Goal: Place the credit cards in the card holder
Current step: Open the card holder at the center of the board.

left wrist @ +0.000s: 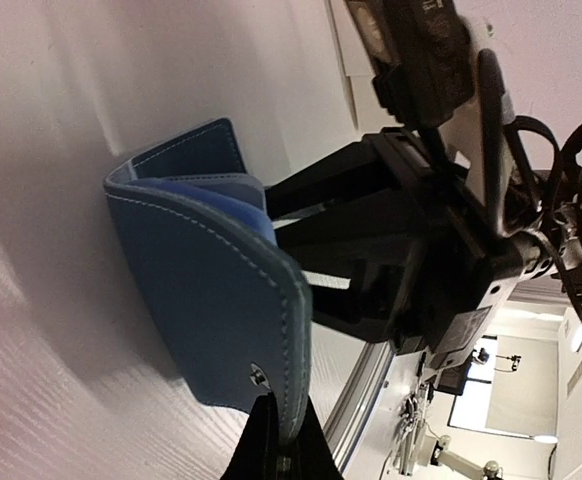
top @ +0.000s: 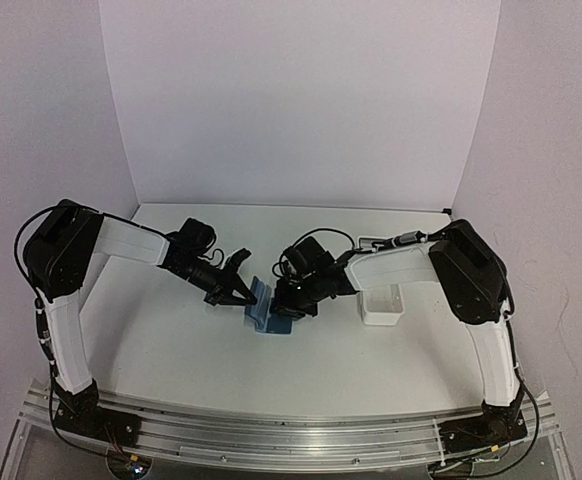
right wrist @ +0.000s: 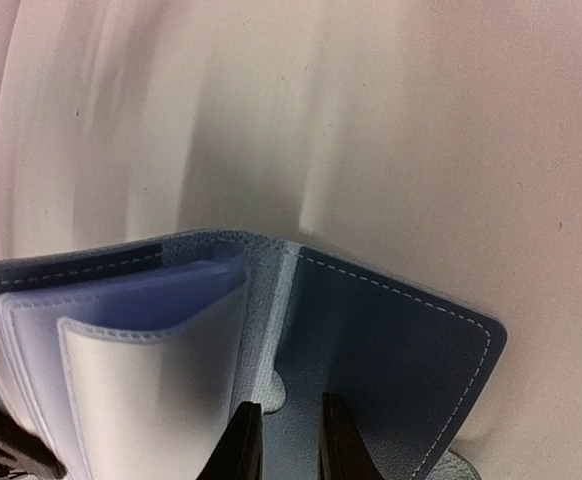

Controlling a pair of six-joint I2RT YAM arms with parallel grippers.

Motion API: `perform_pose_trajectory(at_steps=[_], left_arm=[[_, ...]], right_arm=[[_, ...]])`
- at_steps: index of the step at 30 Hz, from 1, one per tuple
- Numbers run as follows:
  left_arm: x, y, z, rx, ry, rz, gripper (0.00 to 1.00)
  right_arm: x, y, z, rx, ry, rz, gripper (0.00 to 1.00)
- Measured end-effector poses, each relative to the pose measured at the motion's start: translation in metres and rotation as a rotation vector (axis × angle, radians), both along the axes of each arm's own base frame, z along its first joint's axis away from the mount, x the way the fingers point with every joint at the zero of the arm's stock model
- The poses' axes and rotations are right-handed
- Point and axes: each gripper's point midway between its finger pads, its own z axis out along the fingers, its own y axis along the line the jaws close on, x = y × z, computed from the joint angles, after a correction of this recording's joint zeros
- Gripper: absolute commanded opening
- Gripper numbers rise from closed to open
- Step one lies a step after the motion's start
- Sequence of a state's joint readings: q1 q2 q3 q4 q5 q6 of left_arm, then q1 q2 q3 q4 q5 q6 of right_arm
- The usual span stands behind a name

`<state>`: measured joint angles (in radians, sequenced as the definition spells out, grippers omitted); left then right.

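Note:
The dark-blue card holder (top: pixel 268 318) stands half open on the table between my two grippers. My left gripper (top: pixel 239 292) is shut on the outer flap's edge, right by the snap (left wrist: pixel 259 374); in the left wrist view its tips (left wrist: pixel 276 440) pinch that flap (left wrist: pixel 191 290). My right gripper (top: pixel 289 300) reaches into the open holder from the other side. In the right wrist view its fingers (right wrist: pixel 289 435) stand a narrow gap apart over the inner pocket panel (right wrist: pixel 401 360), beside the lighter blue slots (right wrist: pixel 121 300). Whether they pinch a layer is unclear. No credit cards show.
A small white tray (top: pixel 381 312) stands on the table just right of the right gripper. White walls close in the table at the back and on both sides. The arm bases sit on a metal rail (top: pixel 271 430) at the near edge.

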<state>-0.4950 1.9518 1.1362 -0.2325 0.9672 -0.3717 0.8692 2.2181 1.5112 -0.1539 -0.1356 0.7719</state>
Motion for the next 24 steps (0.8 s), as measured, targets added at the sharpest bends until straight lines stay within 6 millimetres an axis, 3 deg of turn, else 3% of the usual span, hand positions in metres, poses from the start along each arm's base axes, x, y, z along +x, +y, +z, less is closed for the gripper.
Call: perform_pose_trajectory(at_steps=[6, 13, 18, 21, 24], left_arm=[[0.006, -0.017, 0.013, -0.026, -0.02, -0.009, 0.0], [0.013, -0.015, -0.002, 0.062, -0.023, 0.029, 0.0], [0.022, -0.012, -0.007, 0.136, -0.096, 0.043, 0.0], [0.025, -0.008, -0.011, 0.167, -0.12, 0.051, 0.0], [0.028, -0.005, -0.015, 0.195, -0.134, 0.063, 0.0]], right_arm=[[0.002, 0.007, 0.002, 0.046, 0.0, 0.015, 0.29], [0.003, 0.008, 0.006, 0.061, -0.01, 0.01, 0.33], [-0.003, -0.023, 0.011, -0.021, -0.038, -0.057, 0.33], [-0.003, -0.037, 0.025, -0.069, -0.082, -0.085, 0.33], [0.005, -0.037, 0.054, -0.078, -0.176, -0.083, 0.29]])
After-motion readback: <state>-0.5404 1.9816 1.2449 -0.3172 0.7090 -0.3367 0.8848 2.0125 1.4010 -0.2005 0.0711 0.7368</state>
